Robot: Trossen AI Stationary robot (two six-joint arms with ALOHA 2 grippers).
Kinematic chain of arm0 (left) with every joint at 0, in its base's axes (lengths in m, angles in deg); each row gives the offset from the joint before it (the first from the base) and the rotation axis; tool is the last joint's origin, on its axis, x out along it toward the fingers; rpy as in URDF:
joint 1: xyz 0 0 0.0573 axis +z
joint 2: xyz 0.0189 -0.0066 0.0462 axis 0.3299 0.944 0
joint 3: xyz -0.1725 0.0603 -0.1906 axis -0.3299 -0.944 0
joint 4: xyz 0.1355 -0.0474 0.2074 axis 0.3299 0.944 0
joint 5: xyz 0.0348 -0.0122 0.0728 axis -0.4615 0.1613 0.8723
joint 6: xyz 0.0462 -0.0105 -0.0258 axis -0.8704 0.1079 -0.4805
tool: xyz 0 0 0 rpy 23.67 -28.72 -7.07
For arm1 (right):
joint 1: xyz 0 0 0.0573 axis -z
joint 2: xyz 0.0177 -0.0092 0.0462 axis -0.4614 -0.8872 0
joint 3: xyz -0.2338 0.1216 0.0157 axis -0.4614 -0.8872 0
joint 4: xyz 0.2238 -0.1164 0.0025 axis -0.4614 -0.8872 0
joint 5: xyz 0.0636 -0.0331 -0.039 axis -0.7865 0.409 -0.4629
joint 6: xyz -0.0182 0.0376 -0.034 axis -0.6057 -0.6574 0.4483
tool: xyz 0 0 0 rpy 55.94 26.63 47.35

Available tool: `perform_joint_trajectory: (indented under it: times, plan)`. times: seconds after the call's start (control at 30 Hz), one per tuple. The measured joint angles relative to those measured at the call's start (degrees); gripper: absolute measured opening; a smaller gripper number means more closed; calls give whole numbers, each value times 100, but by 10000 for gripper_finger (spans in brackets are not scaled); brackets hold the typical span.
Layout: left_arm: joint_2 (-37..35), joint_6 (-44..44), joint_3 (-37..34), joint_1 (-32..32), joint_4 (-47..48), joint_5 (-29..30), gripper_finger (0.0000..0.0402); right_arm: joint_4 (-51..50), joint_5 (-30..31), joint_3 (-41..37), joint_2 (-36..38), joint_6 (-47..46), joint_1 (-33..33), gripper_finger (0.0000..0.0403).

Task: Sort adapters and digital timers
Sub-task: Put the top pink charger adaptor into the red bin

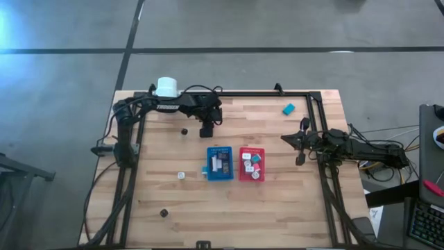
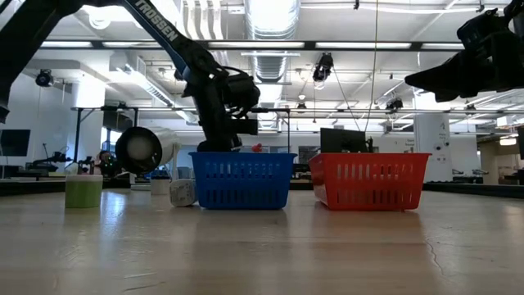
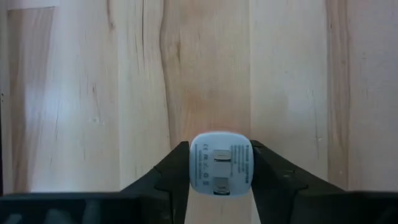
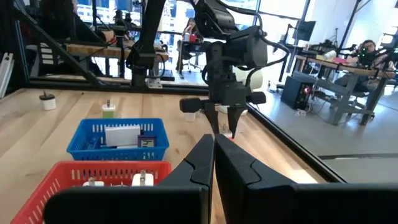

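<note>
1. Robotics lab or workshop: open industrial ceiling (image 2: 270, 20) with ducts and strip lights.
2. Far workbenches (image 4: 336, 71) loaded with monitors and gear; seated person (image 4: 367, 50) there.
3. Polished concrete floor (image 1: 62, 83).

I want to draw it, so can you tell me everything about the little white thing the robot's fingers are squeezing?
The adapter is a small chunky white cube with rounded corners. Its face shows two folded metal prongs and tiny grey print. It looks like smooth plastic. The left gripper pinches it, one dark finger against each side, over the bare wooden table behind the blue basket.
</note>
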Motion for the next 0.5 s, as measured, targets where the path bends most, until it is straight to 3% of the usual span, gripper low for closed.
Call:
perform_joint_trajectory:
  times: [0.27,0.5]
  plan:
    - [-318,151,-61,-21,96,-125,132,-2,0,0,0,2,0,8]
    - [-1799,353,-704,-151,-389,-1010,132,-36,-2,0,1,-20,2,8]
